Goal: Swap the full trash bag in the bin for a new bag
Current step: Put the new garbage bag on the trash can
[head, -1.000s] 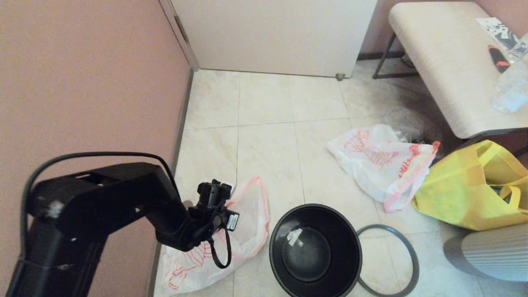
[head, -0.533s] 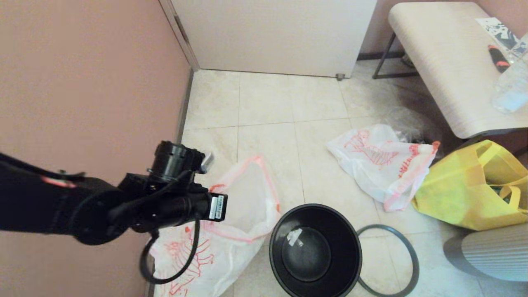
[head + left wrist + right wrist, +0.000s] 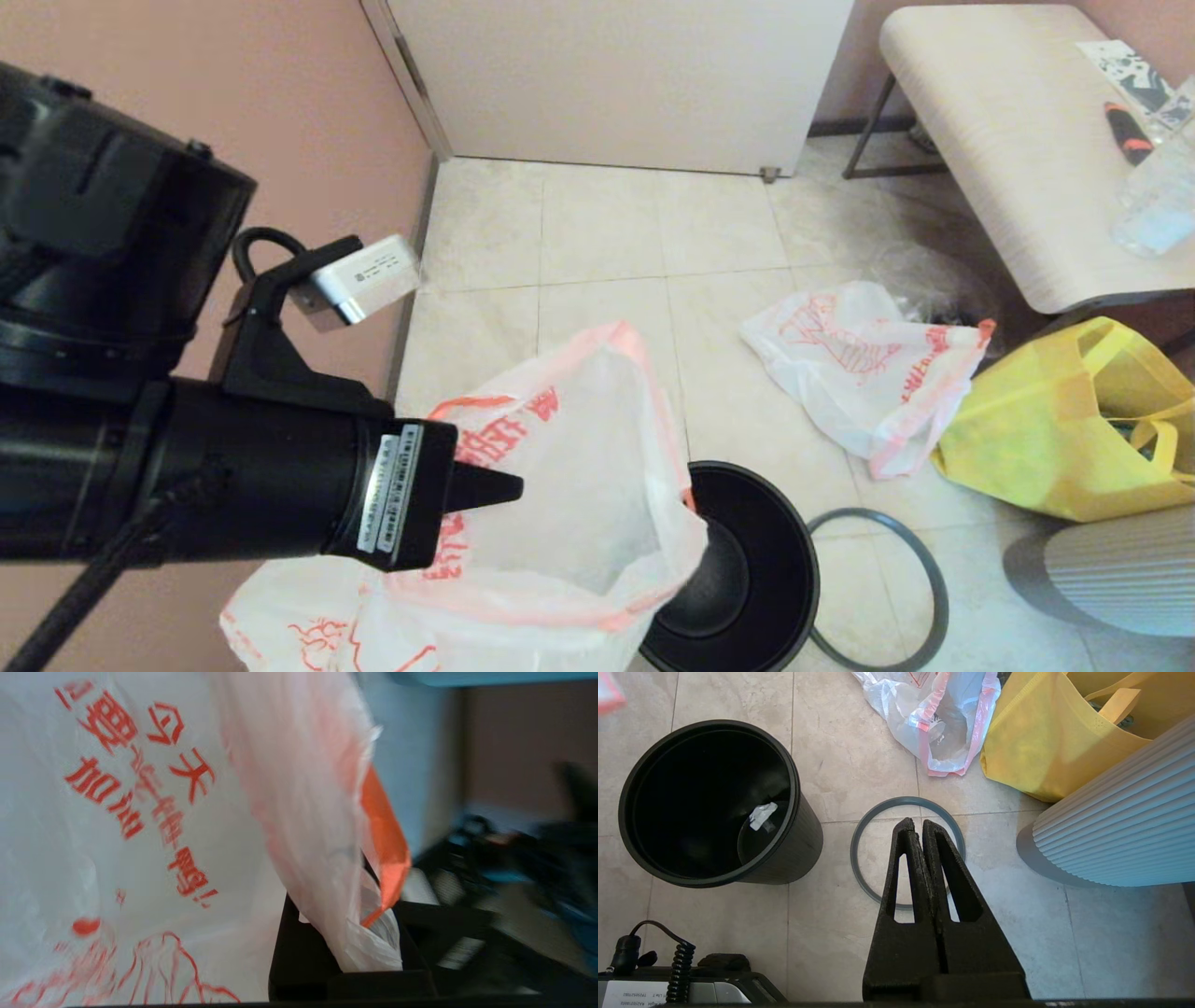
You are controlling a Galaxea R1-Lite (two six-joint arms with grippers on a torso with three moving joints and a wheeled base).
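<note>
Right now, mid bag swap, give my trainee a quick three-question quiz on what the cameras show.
1. True or false: the grey hoop is seated on the bin.
2. Which gripper holds the new bag? A) left gripper B) right gripper C) neither
3. Fill in: the full trash bag lies on the floor beside the ____ tote.

Key
1. False: the hoop lies flat on the floor beside the bin.
2. A: the left wrist view shows plastic pinched between its fingers; the right gripper hangs shut and empty above the hoop.
3. Yellow.
</note>
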